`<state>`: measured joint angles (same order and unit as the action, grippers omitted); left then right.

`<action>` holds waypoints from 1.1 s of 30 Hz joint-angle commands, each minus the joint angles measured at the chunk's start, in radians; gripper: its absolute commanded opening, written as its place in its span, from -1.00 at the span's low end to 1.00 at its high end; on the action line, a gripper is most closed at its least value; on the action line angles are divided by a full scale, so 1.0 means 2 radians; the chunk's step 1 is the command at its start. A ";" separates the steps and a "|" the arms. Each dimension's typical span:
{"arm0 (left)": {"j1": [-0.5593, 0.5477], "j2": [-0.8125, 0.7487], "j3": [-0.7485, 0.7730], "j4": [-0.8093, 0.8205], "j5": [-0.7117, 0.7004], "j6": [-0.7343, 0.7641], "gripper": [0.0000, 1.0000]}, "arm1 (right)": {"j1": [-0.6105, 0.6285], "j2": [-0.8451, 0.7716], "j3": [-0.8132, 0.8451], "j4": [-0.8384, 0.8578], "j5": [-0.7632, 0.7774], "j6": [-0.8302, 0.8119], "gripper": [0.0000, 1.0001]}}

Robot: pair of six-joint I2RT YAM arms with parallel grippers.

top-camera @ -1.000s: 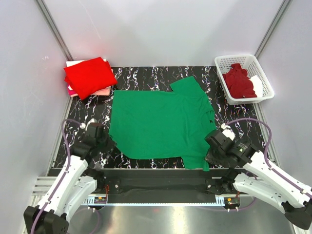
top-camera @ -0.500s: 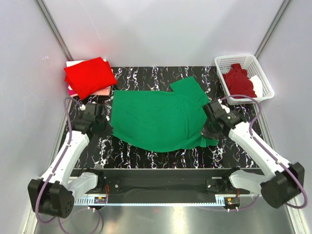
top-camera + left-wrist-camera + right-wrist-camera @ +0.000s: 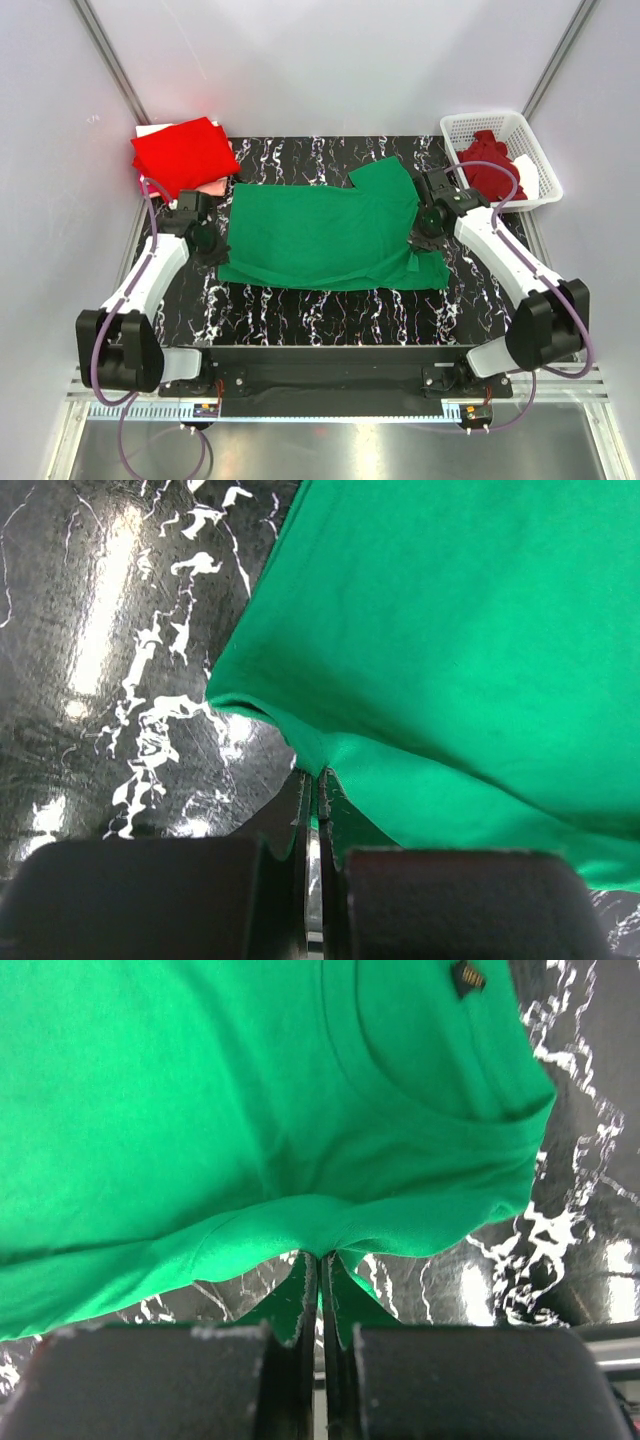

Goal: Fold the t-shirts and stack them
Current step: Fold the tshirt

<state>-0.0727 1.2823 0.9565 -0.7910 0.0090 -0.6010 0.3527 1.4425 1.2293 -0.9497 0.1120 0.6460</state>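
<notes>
Fingers (image 3: 290,815) of the left gripper (image 3: 315,780) are pressing flat together on a pinch of the emerald green t-shirt (image 3: 320,235) at its left end. We are seeing the same at the right gripper (image 3: 320,1260): its fingers are closed tight on a bunched edge just below the collar, label side showing.

From above, the green tee is lying crosswise on the marbled black table (image 3: 320,315), collar end right, one sleeve poking toward the far side. Both grippers are sitting at its ends, roughly level with each other.

A red t-shirt (image 3: 183,155) is resting folded at the far left corner on paler ones. A maroon t-shirt (image 3: 490,165) is waiting in the white basket (image 3: 553,187), far right.

We are judging this as the first lengthwise fold, mid-carry. The near side is reading as a straight doubled line already. The next move is calling for both arms travelling evenly a little further, to about the middle of the shirt, laying the held hem flat, and only then releasing together, or the layer is likely to skew.
</notes>
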 commanded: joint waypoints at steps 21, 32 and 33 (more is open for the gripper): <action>0.026 0.131 0.056 0.050 -0.004 0.043 -1.00 | -0.059 0.135 0.095 0.032 0.001 -0.054 -1.00; 0.028 0.217 0.115 0.040 -0.021 0.047 -0.95 | -0.077 0.228 0.175 0.028 0.018 -0.058 -0.69; 0.028 0.225 0.131 0.037 -0.018 0.050 -0.82 | -0.077 0.235 0.184 0.022 0.021 -0.060 -0.44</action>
<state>-0.0242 1.6958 1.1355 -0.7189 0.0036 -0.5228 0.2089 1.8858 1.5166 -0.9104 0.1146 0.5491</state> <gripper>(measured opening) 0.059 0.197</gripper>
